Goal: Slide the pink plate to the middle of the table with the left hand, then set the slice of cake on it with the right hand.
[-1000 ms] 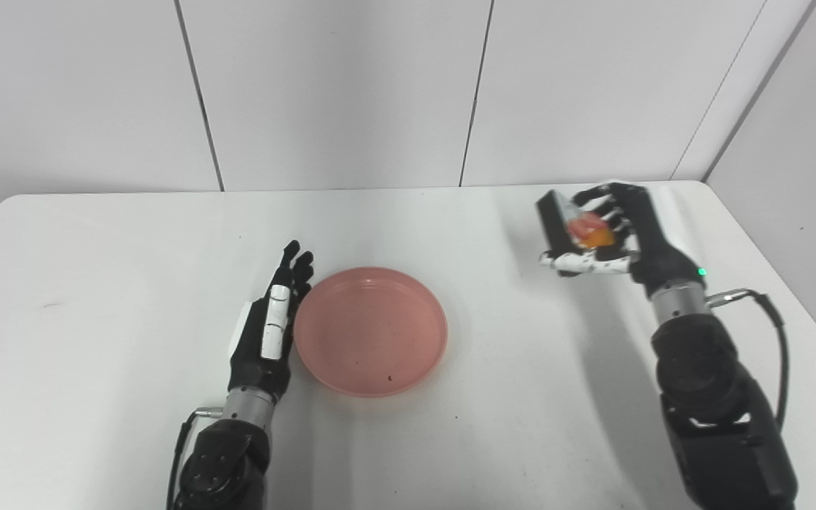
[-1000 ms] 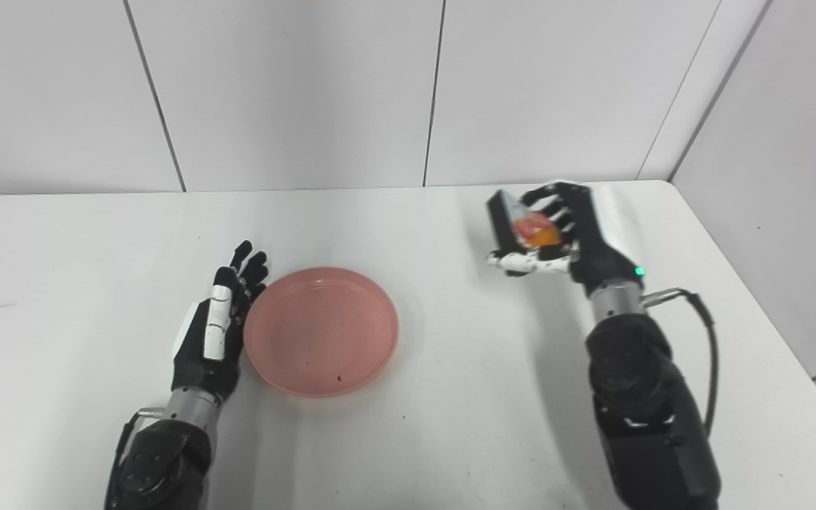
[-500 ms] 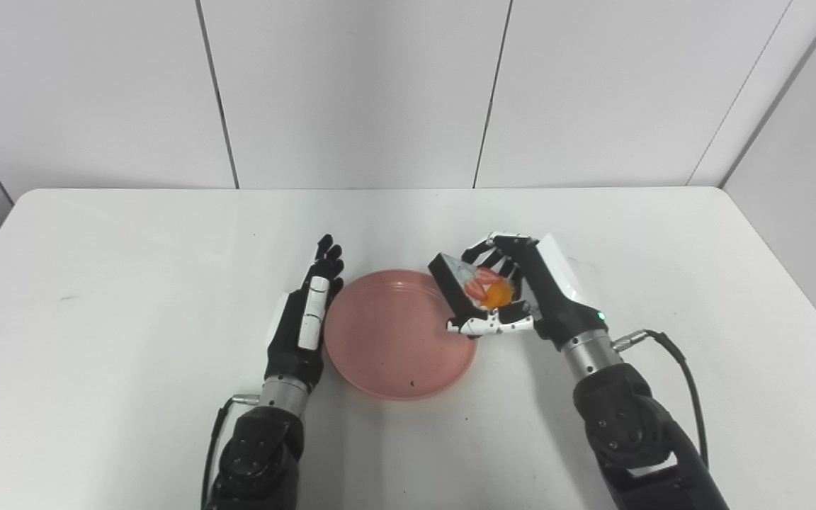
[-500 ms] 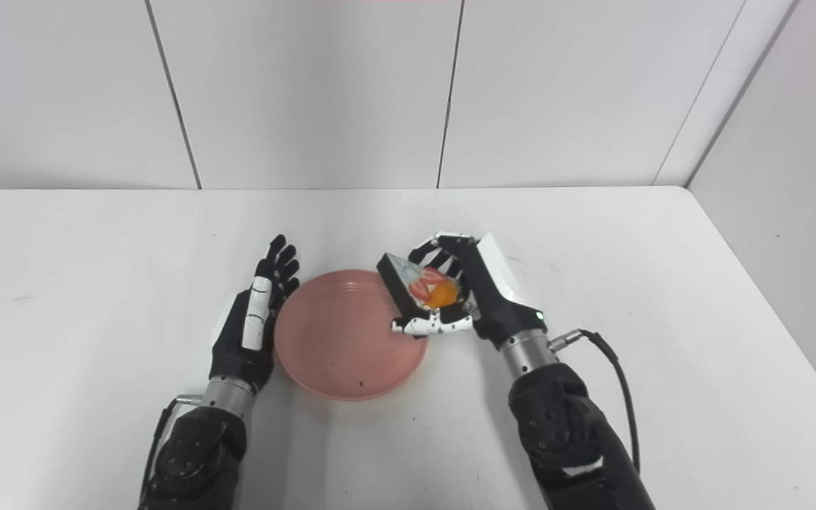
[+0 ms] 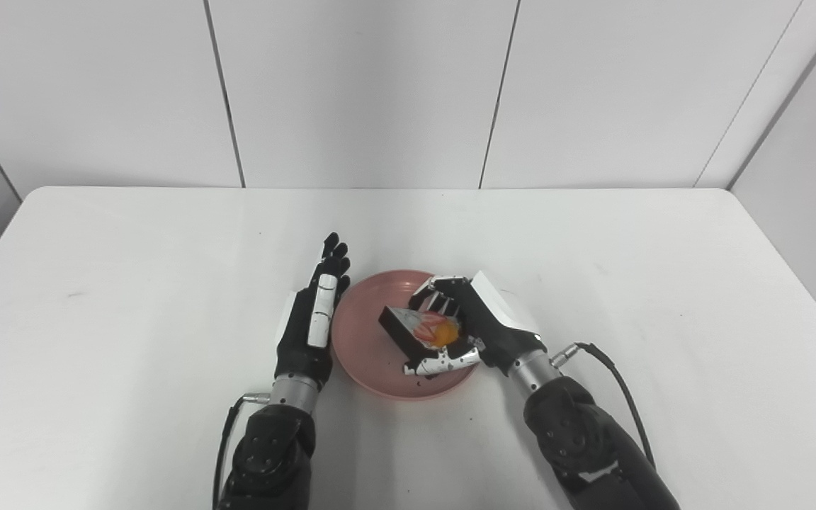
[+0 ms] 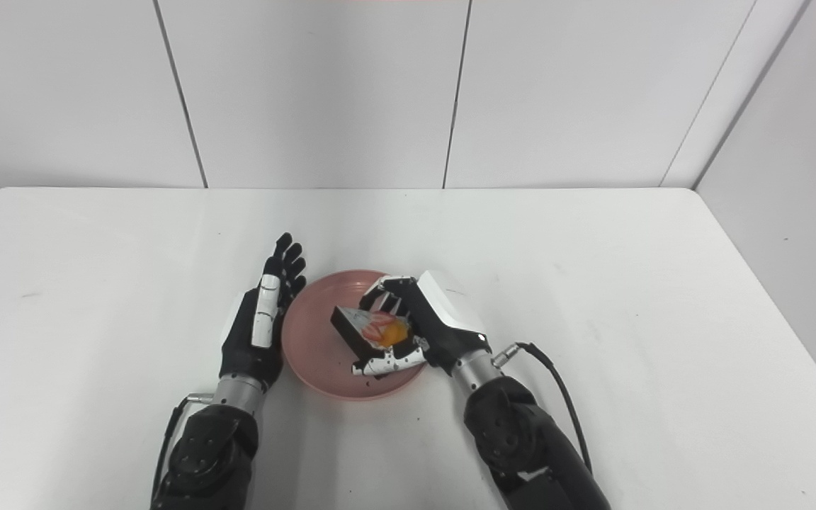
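Note:
The pink plate (image 5: 365,340) lies near the middle of the white table. My right hand (image 5: 475,326) is shut on the slice of cake (image 5: 418,331), a dark wedge with red and orange fruit on top, and holds it over the plate's right half; I cannot tell if it touches the plate. My left hand (image 5: 312,322) is open with straight fingers, standing on edge against the plate's left rim. The same scene shows in the right eye view, with the cake (image 6: 372,330) over the plate (image 6: 316,347).
The white table (image 5: 132,283) has walls behind it and at the far right. A black cable (image 5: 613,368) loops from my right wrist over the table.
My right hand has carried the cake left from the right side of the table and lowered it over the plate. The left hand stays at the plate's left rim. The camera has shifted.

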You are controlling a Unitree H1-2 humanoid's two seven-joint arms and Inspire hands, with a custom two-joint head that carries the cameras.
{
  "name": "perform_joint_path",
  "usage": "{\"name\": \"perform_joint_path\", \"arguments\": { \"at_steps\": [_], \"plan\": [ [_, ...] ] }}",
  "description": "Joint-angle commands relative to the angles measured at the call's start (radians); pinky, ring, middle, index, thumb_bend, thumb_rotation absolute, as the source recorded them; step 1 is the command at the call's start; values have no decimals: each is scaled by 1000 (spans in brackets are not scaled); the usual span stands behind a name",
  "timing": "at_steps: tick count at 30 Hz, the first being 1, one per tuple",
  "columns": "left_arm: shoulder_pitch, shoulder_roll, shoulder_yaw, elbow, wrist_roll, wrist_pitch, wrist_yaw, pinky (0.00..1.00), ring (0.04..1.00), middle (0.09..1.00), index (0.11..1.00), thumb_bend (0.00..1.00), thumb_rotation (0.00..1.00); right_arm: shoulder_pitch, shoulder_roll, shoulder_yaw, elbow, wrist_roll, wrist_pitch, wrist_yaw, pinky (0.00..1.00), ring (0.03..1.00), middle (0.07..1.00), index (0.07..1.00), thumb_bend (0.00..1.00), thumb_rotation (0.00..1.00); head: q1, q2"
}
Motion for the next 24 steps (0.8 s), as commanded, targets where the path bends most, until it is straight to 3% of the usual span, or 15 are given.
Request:
{"name": "perform_joint_path", "arguments": {
  "at_steps": [1, 9, 10, 12, 13, 16, 18, 19, 24],
  "plan": [
    [19, -11, -7, 13, 4, 8, 5, 1000, 1000, 999, 1000, 742, 1000, -41, 0, 4, 1, -20, -45, -20, 251, 324, 401, 513, 518, 0, 2, 0],
    [17, -13, -9, 14, 14, 3, 4, 1000, 1000, 998, 1000, 745, 1000, -57, -17, 21, 53, -58, -98, -52, 306, 386, 432, 532, 517, 0, 5, 3],
    [18, -12, -9, 15, 13, 2, 3, 1000, 1000, 997, 1000, 745, 1000, -52, -24, 23, 48, -65, -109, -57, 395, 485, 534, 521, 514, 47, 4, 5],
    [18, -11, -9, 16, 12, 0, 2, 1000, 1000, 997, 1000, 746, 1000, -46, -33, 25, 38, -73, -122, -58, 483, 581, 638, 508, 510, 97, 3, 6],
    [18, -11, -9, 16, 11, -1, 0, 1000, 999, 995, 1000, 746, 1000, -42, -38, 25, 29, -72, -128, -53, 550, 655, 709, 661, 569, 104, 3, 6],
    [19, -8, -10, 9, 13, 7, 0, 1000, 997, 994, 1000, 745, 1000, -32, -50, 24, 3, -49, -141, -26, 720, 837, 868, 855, 632, 339, 2, 7],
    [20, -8, -10, 6, 17, 10, 4, 1000, 995, 992, 1000, 741, 1000, -22, -59, 18, -16, -18, -152, -3, 803, 903, 925, 909, 654, 448, 3, 9],
    [20, -8, -10, 6, 19, 9, 5, 1000, 992, 988, 1000, 742, 1000, -17, -63, 15, -26, -2, -156, 9, 897, 961, 970, 951, 678, 542, 3, 9],
    [23, -6, -8, 2, 12, 9, 3, 1000, 990, 987, 996, 738, 1000, 20, -74, -12, -54, 63, -194, 20, 973, 999, 999, 997, 707, 644, 1, 13]
  ]
}}
